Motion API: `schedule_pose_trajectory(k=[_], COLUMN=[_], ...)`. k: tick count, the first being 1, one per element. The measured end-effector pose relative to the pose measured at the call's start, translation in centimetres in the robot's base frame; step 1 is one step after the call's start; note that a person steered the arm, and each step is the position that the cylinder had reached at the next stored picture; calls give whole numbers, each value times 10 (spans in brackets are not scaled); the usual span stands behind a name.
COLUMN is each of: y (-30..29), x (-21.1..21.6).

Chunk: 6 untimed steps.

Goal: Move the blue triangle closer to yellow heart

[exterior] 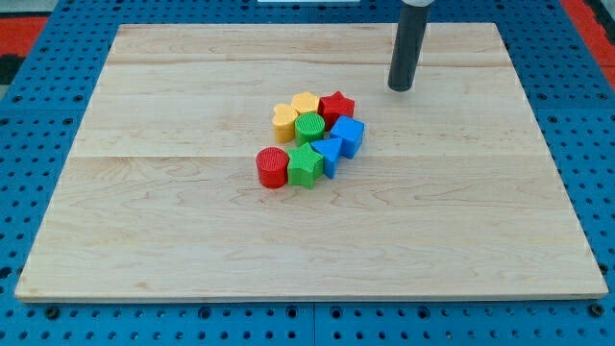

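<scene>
Blue triangle [328,154] in block cluster, well apart from my tip [400,87], down-left; no pincer visible.

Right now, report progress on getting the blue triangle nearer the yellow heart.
Done: nothing visibly. The blue triangle sits in the cluster, green blocks between it and the yellow heart. In hand: my tip stands apart, toward the view's upper right. Left: the whole push.

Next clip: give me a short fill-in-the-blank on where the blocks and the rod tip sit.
1. My tip stands toward the view's ____ right, apart from the cluster.
2. The blue triangle sits between the blue cube and the ____ star.
3. The yellow heart lies at the view's ____ of the green cylinder.

Missing words: top; green; left
</scene>
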<state>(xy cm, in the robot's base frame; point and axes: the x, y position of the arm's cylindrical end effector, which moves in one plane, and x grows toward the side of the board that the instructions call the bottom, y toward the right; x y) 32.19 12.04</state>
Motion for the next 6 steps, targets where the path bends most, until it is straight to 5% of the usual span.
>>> schedule_pose_trajectory(k=[2, 5, 6], y=[2, 4, -56], x=[3, 134, 134])
